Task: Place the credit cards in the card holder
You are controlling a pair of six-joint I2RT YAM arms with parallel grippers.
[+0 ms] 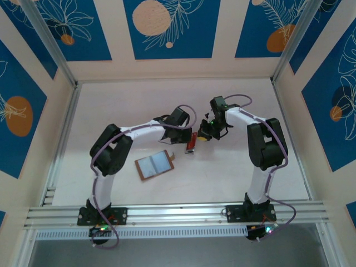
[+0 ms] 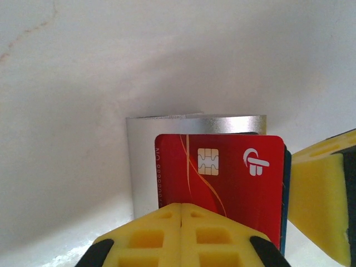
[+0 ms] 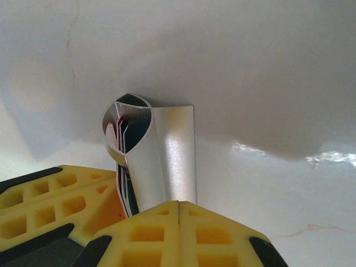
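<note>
My left jaws are closed: on the left gripper [image 2: 181, 214] the two yellow tips meet along one seam with no gap. A red card [image 2: 222, 178] rises face-on just beyond those tips with its lower edge hidden behind them, so I cannot tell whether they pinch it or only press against it. From the overhead camera I see the card holder [image 1: 154, 165] lying open and flat on the table [image 1: 111, 105], pale inside facing up with a brown rim around it. It is on the near-left side of the left gripper and apart from it. Moving right, the red card shows a gold chip and a white logo. A silvery sleeve [image 2: 142, 161] stands directly behind it, showing above and to the left of the card, and a second card [image 2: 286, 189] with a blue edge lies tight against the red card's back. In the right wrist view the sleeve's mouth bows open into a rounded shape, with card ends visible inside. On the right gripper [image 3: 178, 208] the jaws are closed too, tips together on a seam. The sleeve comes up from exactly that seam, and I cannot tell whether it is clamped there. Overhead, both grippers meet at mid-table with the card and sleeve between them.
</note>
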